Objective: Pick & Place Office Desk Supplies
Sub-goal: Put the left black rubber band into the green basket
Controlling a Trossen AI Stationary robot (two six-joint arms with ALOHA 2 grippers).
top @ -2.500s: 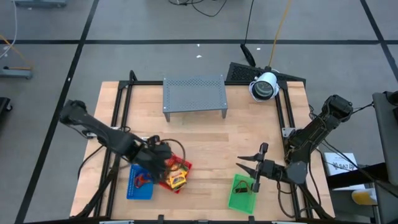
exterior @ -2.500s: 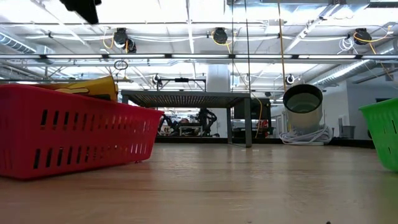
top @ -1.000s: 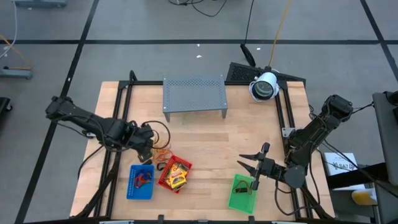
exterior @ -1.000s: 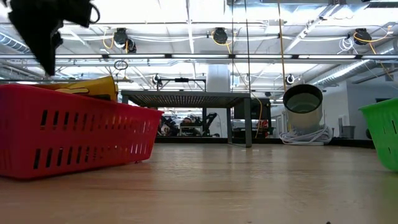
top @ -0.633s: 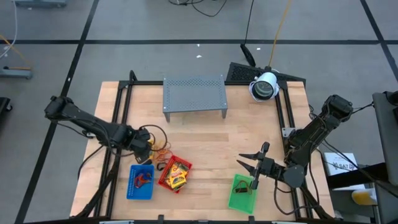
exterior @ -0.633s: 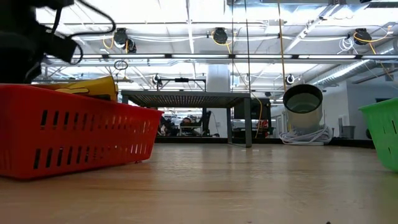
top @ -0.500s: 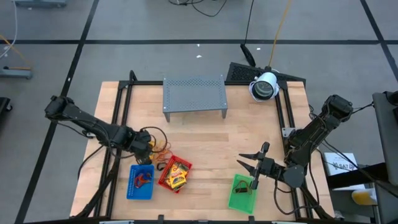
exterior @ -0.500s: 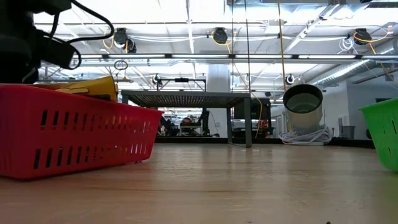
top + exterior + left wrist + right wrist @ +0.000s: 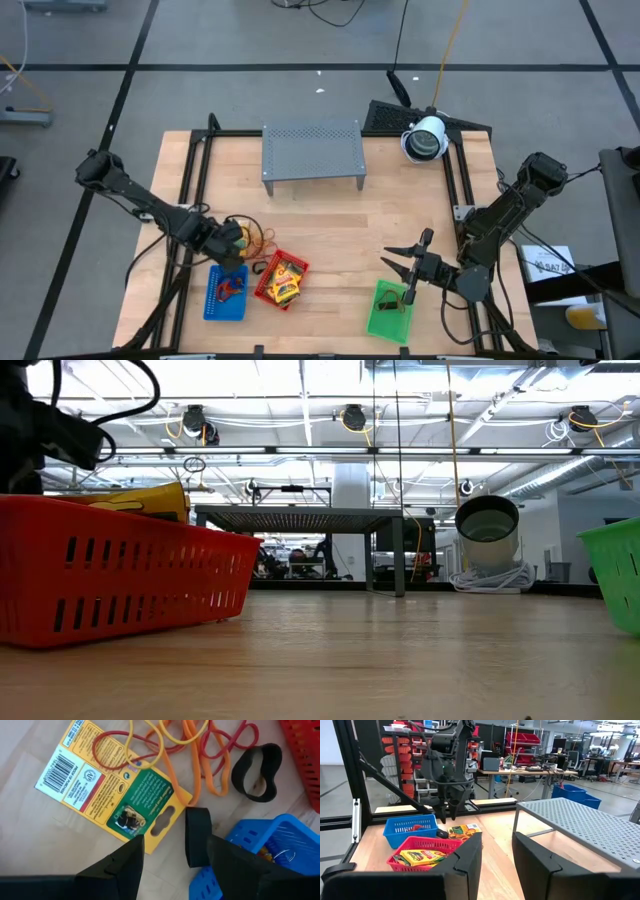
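Wooden table (image 9: 340,220): yellow packet (image 9: 112,782) just ahead of left claw (image 9: 172,852), claw open, empty.

Pale wood-grain table top (image 9: 30,850), glossy printed card packet (image 9: 112,785), smooth rubber-band loops (image 9: 200,750), matt black rubber band (image 9: 258,772), blue plastic mesh tray (image 9: 260,855), grey perforated metal rack (image 9: 312,152).

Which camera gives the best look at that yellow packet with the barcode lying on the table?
The left wrist view: the yellow packet fills it, barcode and print plain, rubber bands across it. The right wrist view shows it small beside the red tray; high view, a speck; low view, nothing.
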